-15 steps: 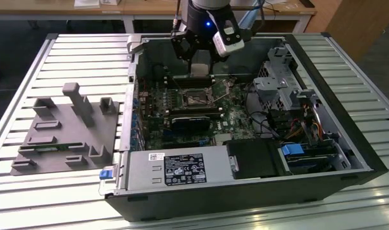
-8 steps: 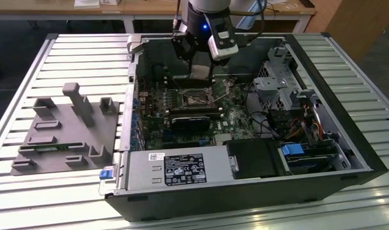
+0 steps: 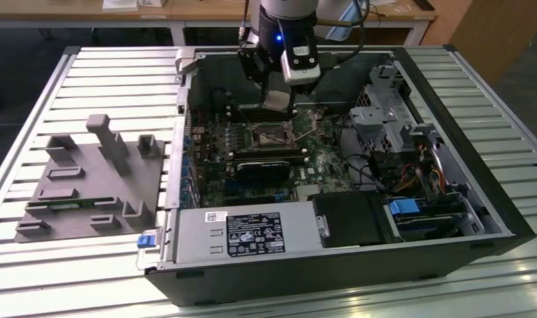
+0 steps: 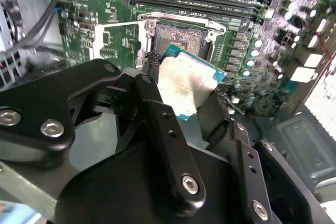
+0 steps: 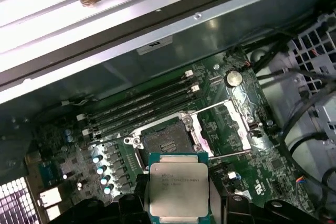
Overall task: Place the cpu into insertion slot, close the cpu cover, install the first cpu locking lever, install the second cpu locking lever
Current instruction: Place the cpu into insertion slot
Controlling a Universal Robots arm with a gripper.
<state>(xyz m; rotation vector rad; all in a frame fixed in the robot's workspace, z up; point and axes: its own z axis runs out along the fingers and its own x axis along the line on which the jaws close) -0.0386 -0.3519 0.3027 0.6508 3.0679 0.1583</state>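
Gripper (image 4: 186,80) clamps cpu (image 5: 177,188) by its edges, held just over the bare slot (image 5: 168,142) on the motherboard (image 5: 207,77). Cover (image 5: 233,124) lies flipped open beside the slot, cpu not yet seated.

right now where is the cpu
In the first wrist view the cpu is gripped in the claw, hovering close to the open insertion slot, not yet in it.

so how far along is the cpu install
Nothing finished yet: the slot is empty. In hand: the jaws grip the cpu, held near the slot. Left: seating it, shutting the cover, which is open, and both lever steps.
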